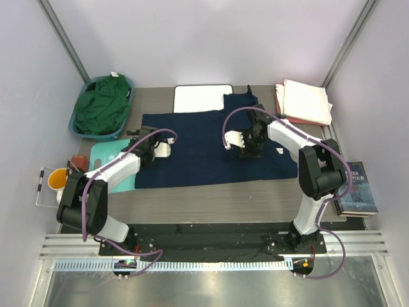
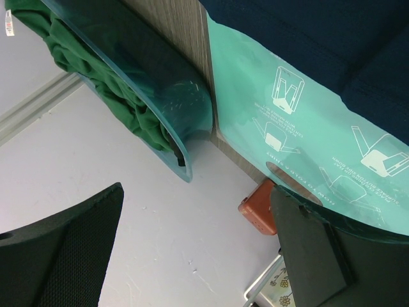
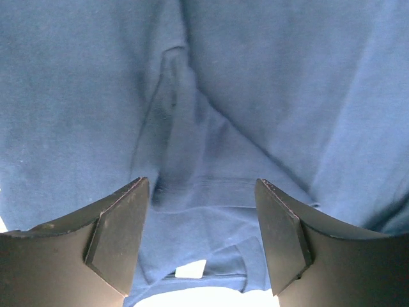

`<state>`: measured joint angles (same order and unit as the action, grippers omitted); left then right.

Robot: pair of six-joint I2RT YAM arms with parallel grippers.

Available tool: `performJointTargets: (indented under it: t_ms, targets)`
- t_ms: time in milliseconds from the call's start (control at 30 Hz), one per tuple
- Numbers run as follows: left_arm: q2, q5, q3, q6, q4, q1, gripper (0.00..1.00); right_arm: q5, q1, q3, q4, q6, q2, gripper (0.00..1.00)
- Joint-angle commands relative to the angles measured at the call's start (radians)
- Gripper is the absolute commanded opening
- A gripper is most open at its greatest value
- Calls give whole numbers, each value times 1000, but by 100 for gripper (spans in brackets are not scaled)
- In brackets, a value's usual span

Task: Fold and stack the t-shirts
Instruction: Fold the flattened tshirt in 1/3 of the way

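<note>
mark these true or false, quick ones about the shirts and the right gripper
1. The navy t-shirt lies spread on the table. True.
2. The green t-shirt is folded on the stack. False: it sits bunched in the teal basket.
3. The right gripper is shut on cloth. False: its jaws are open over the navy t-shirt.
4. The cream-white t-shirt rests on the salmon-pink t-shirt. True.

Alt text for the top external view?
A navy t-shirt lies spread flat, right gripper over it, left gripper at its left edge. A green shirt fills a basket far left; a cream shirt lies on a pink shirt far right.
</note>
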<state>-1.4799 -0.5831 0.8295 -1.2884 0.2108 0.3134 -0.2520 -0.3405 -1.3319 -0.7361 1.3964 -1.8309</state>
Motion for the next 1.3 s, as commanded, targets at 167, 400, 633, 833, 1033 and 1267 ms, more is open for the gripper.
performJointTargets:
  t_ms: [167,400,633,833,1033,1267]
  targets:
    - [9,-18,34,9,-8,4,96,22,-6,40,35,-5,-5,73]
    - [0,-23,40,17,-8,9,96,157,-18,130,412,-89,19,73]
    - [-20,-27,48,14,-17,24,96,448,-83,310,1619,-14,-60,75]
    - [-31,-27,59,17,-21,36,96,493,-112,269,1739,-17,-70,75]
    - [-7,-23,48,11,-22,38,96,531,-106,281,1512,-14,-15,75]
    - [298,284,-96,-75,185,38,97,222,-25,221,473,-189,270,74]
